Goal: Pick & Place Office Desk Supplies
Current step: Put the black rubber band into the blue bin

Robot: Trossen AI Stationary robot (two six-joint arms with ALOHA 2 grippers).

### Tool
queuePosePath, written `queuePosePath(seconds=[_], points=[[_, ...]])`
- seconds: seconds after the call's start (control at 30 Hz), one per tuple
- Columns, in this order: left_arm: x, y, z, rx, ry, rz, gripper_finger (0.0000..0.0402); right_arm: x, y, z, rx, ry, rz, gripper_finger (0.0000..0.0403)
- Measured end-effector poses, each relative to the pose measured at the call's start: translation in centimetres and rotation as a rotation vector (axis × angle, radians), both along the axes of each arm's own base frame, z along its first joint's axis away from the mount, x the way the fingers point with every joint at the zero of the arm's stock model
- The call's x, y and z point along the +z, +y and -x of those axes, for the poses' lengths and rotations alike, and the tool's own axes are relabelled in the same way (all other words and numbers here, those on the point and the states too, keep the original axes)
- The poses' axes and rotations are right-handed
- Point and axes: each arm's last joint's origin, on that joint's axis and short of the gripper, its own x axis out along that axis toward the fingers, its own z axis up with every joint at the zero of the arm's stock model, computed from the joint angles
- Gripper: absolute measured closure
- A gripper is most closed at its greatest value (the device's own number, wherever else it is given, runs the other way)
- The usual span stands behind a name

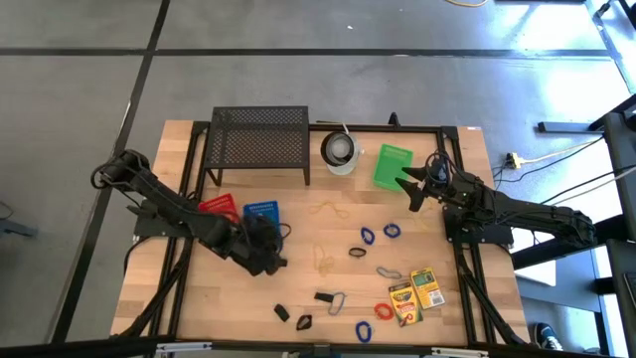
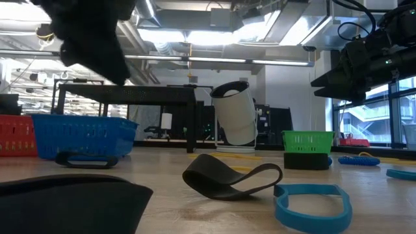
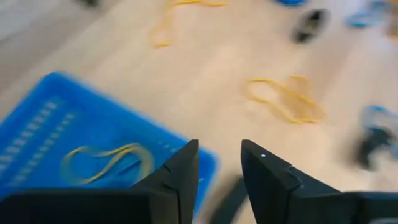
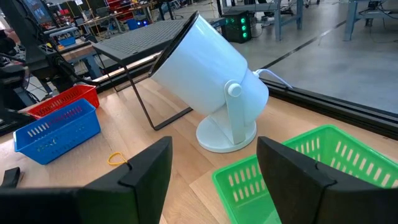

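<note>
Even overhead light is falling on the table [image 1: 298, 298], leaving only soft, short shadows. In the low view, ceiling lamps are glaring behind the white lamp [image 2: 235, 117], and a window is glowing at the right; the nearest black band [image 2: 227, 181] is sitting sharp while a dark mass below it is blurring out. The left wrist view is smearing badly: the blue basket [image 3: 68, 149] and yellow bands [image 3: 283, 99] are looking soft. The right wrist view is staying crisp.

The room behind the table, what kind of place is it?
Probably an industrial lab or workshop: exposed ceiling ducts and strip lights, a bare concrete floor, and more workbenches farther back.
</note>
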Motion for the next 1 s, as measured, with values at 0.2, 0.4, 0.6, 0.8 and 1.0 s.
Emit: queuePosePath(seconds=[0.2, 0.4, 0.6, 0.8, 1.0], points=[[-0.6, -1.3, -1.8, -0.128, -0.06, 0.066, 0.0259, 0.0, 0.0, 0.0, 0.0, 0.0, 0.0, 0.0166], [-2.6, -2.9, -3.2, -0.296, -0.029, 0.169, 0.0236, 0.0, 0.0, 0.0, 0.0, 0.0, 0.0, 0.0166], [-4.1, -6.0, -2.8, -0.494, 0.027, 0.317, 0.0235, 0.0, 0.0, 0.0, 0.0, 0.0, 0.0, 0.0166], [-5.4, -8.4, -2.1, -0.622, 0.04, 0.314, 0.0236, 0.0, 0.0, 0.0, 0.0, 0.0, 0.0, 0.0166], [-5.7, -8.5, -2.2, -0.735, 0.009, 0.149, 0.0237, 0.0, 0.0, 0.0, 0.0, 0.0, 0.0, 0.0165]])
